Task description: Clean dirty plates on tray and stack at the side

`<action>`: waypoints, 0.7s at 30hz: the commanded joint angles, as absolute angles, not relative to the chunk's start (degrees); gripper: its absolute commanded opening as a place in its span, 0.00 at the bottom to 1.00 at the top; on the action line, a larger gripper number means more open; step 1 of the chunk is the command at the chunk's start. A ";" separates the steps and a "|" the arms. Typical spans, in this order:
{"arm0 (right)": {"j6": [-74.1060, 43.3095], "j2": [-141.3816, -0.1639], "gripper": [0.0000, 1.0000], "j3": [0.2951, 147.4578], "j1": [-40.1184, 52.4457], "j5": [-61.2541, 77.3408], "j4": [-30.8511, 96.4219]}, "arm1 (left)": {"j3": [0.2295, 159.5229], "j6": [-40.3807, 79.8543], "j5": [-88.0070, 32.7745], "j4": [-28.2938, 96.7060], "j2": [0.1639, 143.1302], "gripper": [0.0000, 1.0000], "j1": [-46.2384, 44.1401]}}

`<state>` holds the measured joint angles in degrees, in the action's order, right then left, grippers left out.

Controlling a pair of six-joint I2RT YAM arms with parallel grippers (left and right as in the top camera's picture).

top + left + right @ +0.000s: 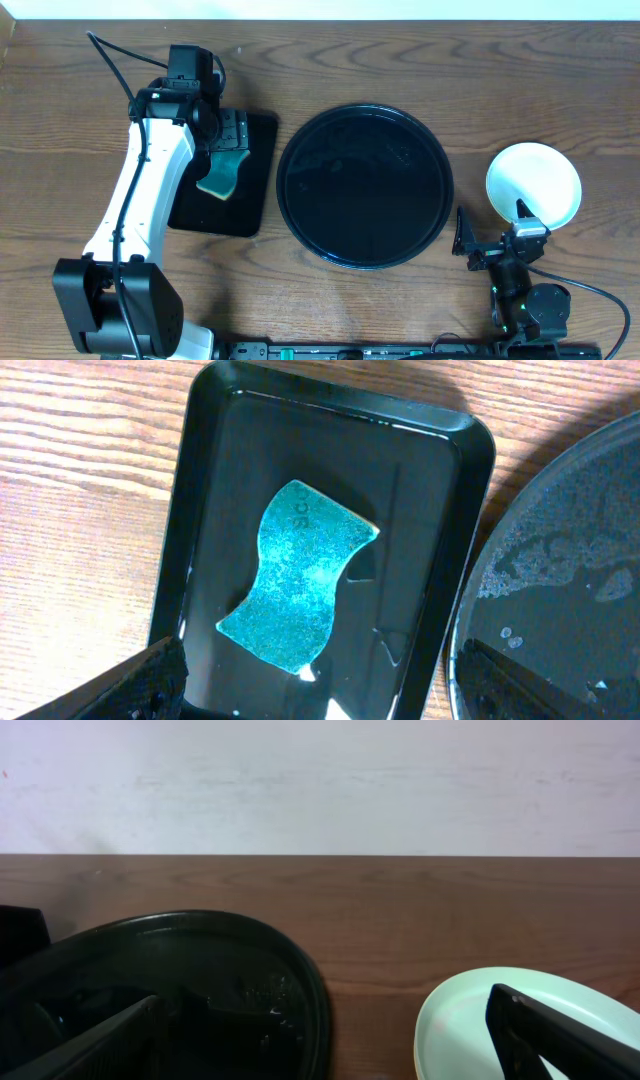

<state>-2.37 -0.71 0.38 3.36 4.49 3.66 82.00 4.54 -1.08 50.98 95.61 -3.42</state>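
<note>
Item one, the tray (364, 186): it is sitting at the middle of the table (400, 60), round, glossy and black, its floor glistening with streaks and beads of water. Item two, the plates (533, 183): they are resting in a stack on the bare wood just to the right of the tray, apart from its rim. The right wrist view is showing a pale mint plate on top with a pale yellow edge peeping out beneath, and you cannot tell how many are lying in the pile. Item three, your right hand (491, 226): it is standing wide and holding nothing, well above the table on the near side of the gap between tray and stack. One finger is pointing toward the tray's rim and the other is reaching across the near edge of the plates; that finger is not touching them. Item four, your left hand (228, 132): it is hanging spread wide and gripping nothing above the rectangular tray (200, 510), well apart from the plates, with the round tray lying between. Item five, the sponge (300, 575): teal and waisted, it is lying flat on the wet floor of the rectangular tray, just ahead of your left fingertips (130, 685).
</note>
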 commanded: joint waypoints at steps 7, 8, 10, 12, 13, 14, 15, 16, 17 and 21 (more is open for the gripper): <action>-3.14 -0.30 0.99 0.32 3.75 4.75 3.90 | 82.28 5.04 -0.38 51.16 95.55 0.87 -3.25; -3.14 -0.30 0.99 0.32 3.75 4.73 3.90 | 82.19 5.04 -0.38 51.13 94.94 0.87 -3.25; -3.14 -0.30 0.99 0.32 3.75 4.75 3.92 | 81.91 4.97 1.17 51.13 92.79 0.87 -3.18; -3.14 -0.30 0.99 0.32 3.75 4.73 3.92 | 81.19 4.99 4.43 50.24 87.88 0.87 -3.18; -3.14 -0.30 0.99 0.32 3.75 4.75 3.90 | 80.64 4.99 4.58 49.93 85.89 0.87 -3.18; -3.14 -0.30 0.99 0.32 3.75 4.75 3.90 | 79.92 4.99 4.58 49.43 83.53 0.87 -3.16; -3.14 -0.30 0.99 0.32 3.75 4.75 3.92 | 78.67 4.99 4.58 48.05 80.73 0.87 -3.16; -3.14 -0.30 0.99 0.32 3.75 4.73 3.90 | 76.88 4.86 4.58 45.95 77.71 0.87 -3.16; -3.14 -0.30 0.99 0.32 3.75 4.75 3.90 | 74.91 4.45 4.56 43.81 74.83 0.87 -3.16; -3.14 -0.30 0.99 0.32 3.75 4.75 3.92 | 62.59 -0.80 3.36 31.59 60.84 0.87 -3.16</action>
<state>-2.39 -0.69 0.38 3.36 4.49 3.66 72.79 4.10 3.29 39.07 71.00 -3.40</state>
